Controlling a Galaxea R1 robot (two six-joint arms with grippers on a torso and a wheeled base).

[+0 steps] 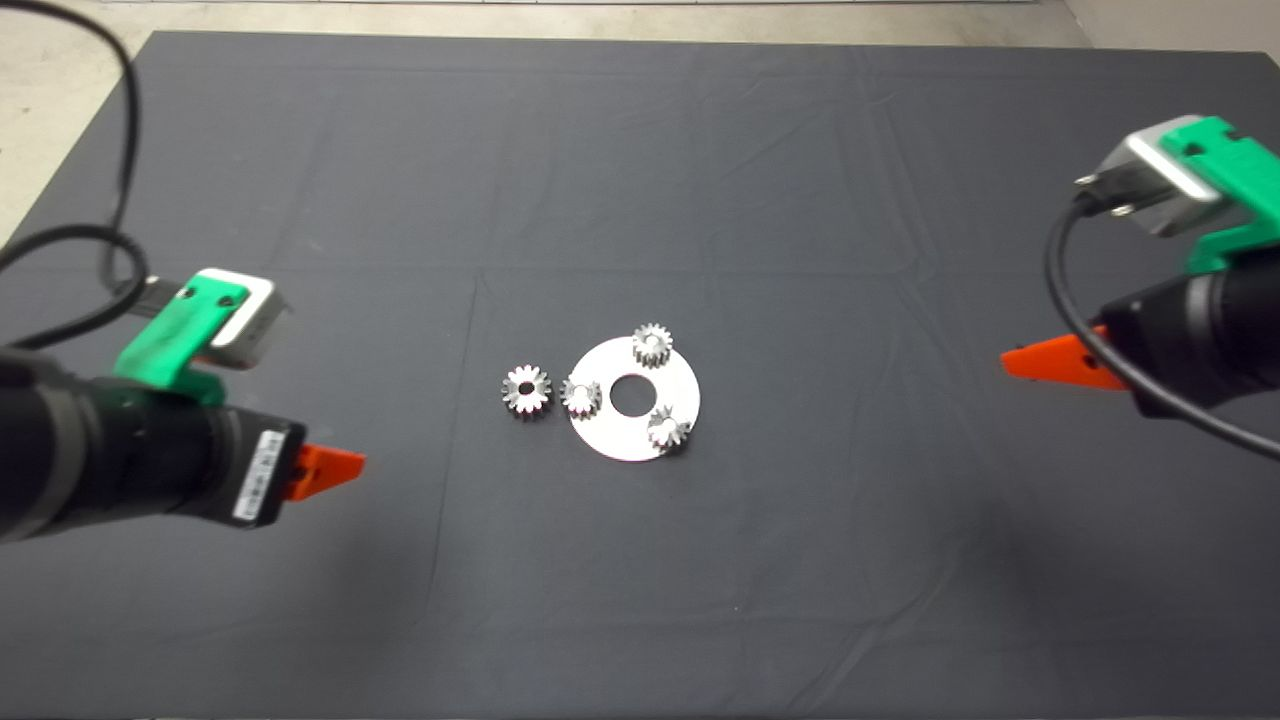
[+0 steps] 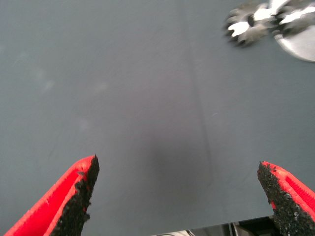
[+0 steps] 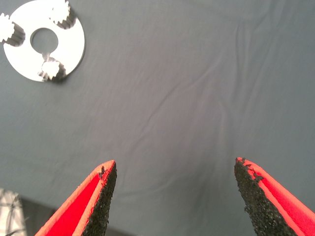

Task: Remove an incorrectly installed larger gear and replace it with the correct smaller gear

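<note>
The larger gear [image 1: 526,390], silver with a dark centre hole, lies on the mat just left of a silver disc [image 1: 635,445]. A smaller gear [image 1: 582,396] sits on the disc's left edge, close beside the larger one. Two matching gears [image 1: 652,345] [image 1: 668,429] stand on the disc too. My left gripper [image 1: 345,466] hovers open and empty, left of the gears. In the left wrist view [image 2: 177,196] the larger gear [image 2: 245,27] is ahead. My right gripper [image 1: 1030,362] hangs open far to the right, with the disc [image 3: 69,44] in its wrist view [image 3: 172,191].
The dark mat [image 1: 800,560] covers the table, with creases across it. Pale floor shows beyond its far and left edges. A black cable [image 1: 120,140] loops above the left arm.
</note>
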